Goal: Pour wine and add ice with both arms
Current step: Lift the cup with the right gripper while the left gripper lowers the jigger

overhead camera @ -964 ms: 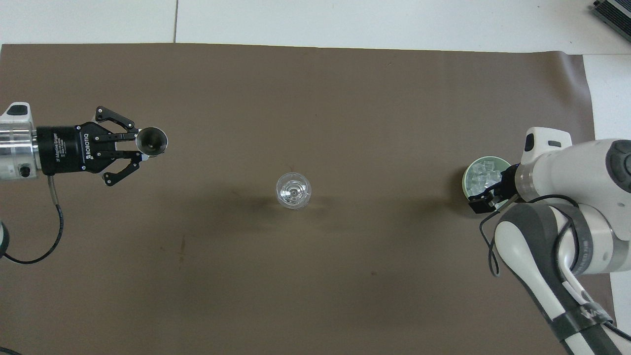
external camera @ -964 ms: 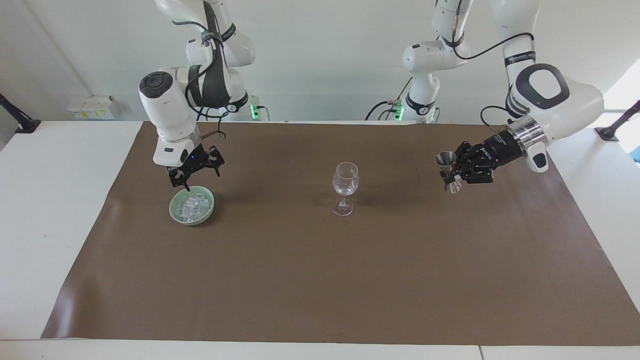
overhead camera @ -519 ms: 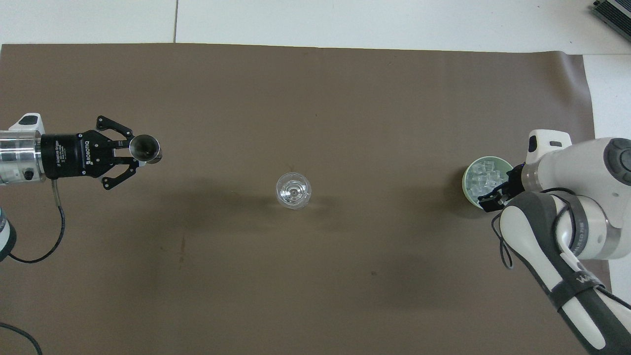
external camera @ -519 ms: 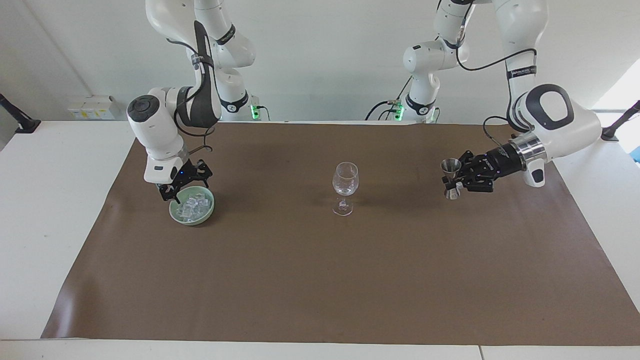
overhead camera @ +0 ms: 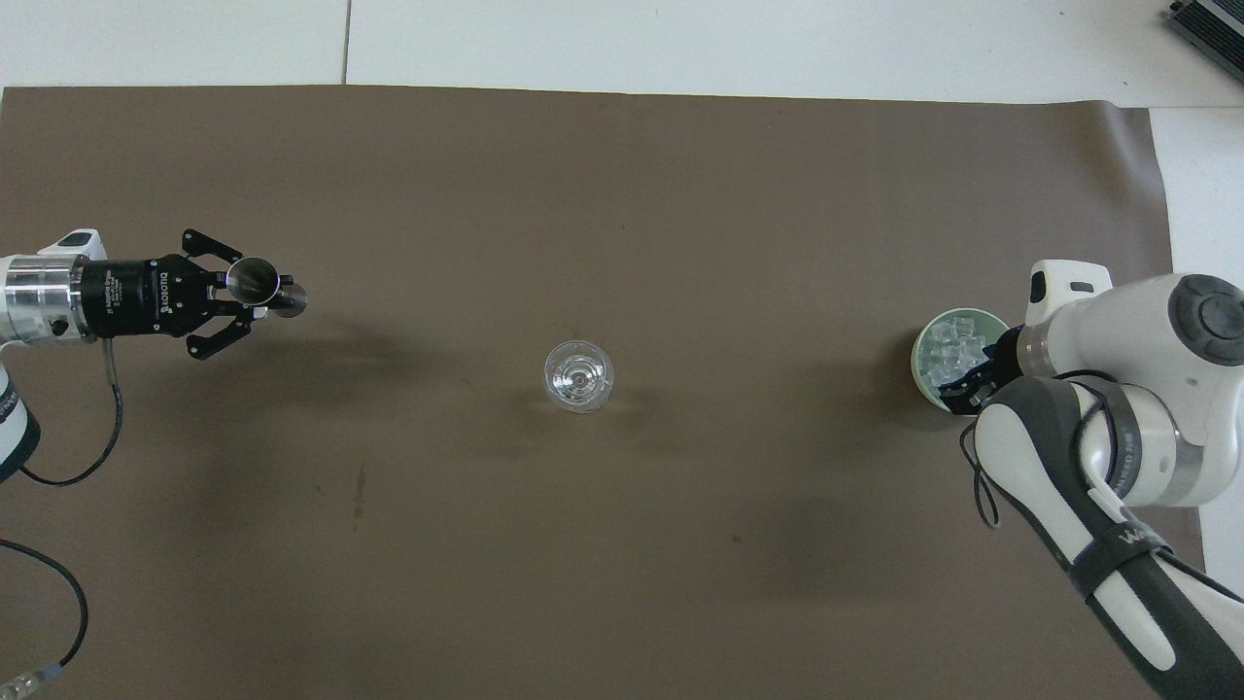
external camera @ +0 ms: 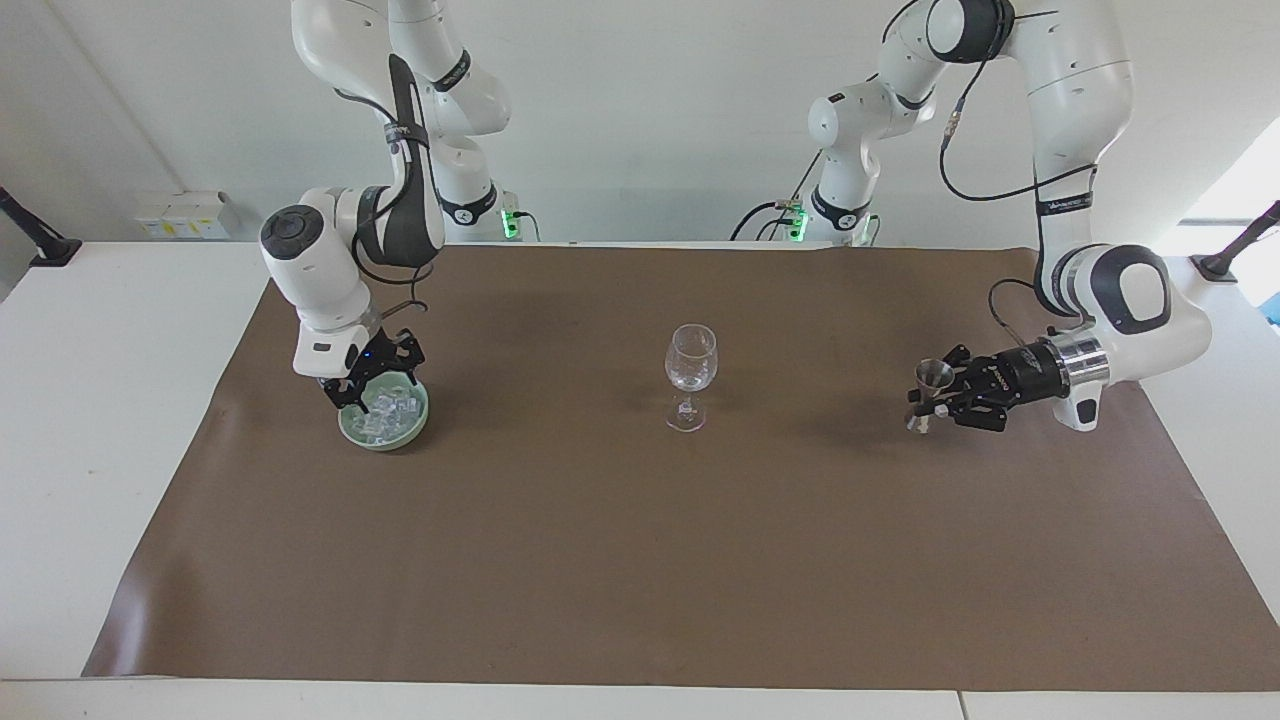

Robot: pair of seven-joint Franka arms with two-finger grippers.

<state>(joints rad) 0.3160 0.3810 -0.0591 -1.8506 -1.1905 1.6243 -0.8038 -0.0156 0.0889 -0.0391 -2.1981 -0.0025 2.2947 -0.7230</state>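
A clear stemmed wine glass (external camera: 691,360) stands upright mid-mat; it also shows in the overhead view (overhead camera: 578,376). My left gripper (external camera: 938,397) is shut on a small metal jigger (external camera: 933,376), held upright well above the mat toward the left arm's end; the overhead view shows the gripper (overhead camera: 245,292) and the jigger (overhead camera: 255,279). A pale green bowl (external camera: 348,428) holds the ice (external camera: 392,410), several clear cubes. My right gripper (external camera: 372,388) is down at the bowl's rim, tips among the cubes. From above, the bowl (overhead camera: 919,352), the ice (overhead camera: 948,348) and the gripper (overhead camera: 972,391) show.
A brown mat (external camera: 640,560) covers most of the white table (external camera: 110,420). Small white boxes (external camera: 182,213) sit by the wall at the right arm's end. A black cable (overhead camera: 68,486) trails from the left wrist over the mat.
My left gripper has come down with the jigger, moving away from the glass. My right gripper has lowered into the bowl of ice.
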